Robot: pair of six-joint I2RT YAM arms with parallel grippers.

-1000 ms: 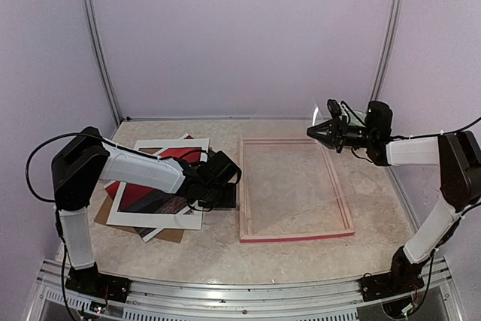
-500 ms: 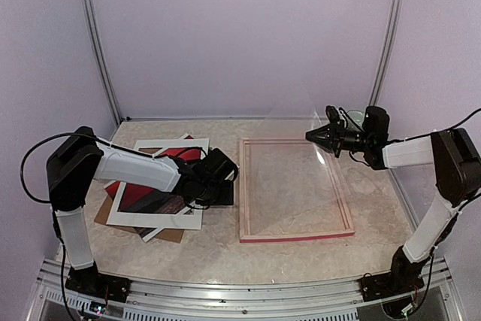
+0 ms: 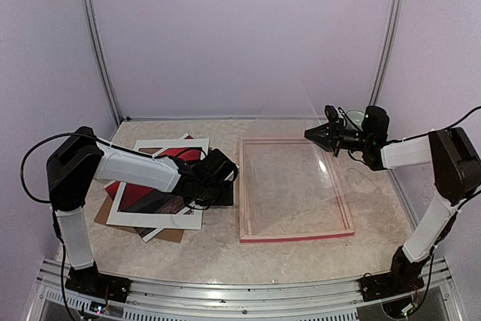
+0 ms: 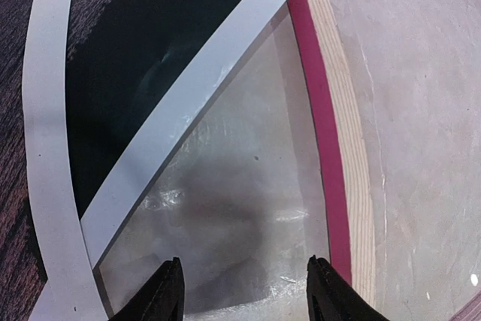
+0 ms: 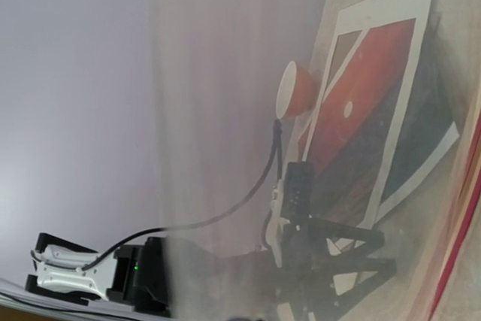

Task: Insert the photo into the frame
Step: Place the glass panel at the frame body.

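Left gripper (image 4: 244, 291) fingers spread, empty, low over right edge of photo (image 3: 134, 196); it sits under white mat (image 3: 158, 219), just left of frame (image 3: 297, 237), left arm nearer. I read right gripper (image 3: 310, 134) as pinching clear pane (image 3: 319, 162) above frame's far side

Photo (image 3: 137, 196): red sunset print, flat, skewed, left side. Frame (image 3: 297, 237): pink, pale wood back up, flat, just right of photo.
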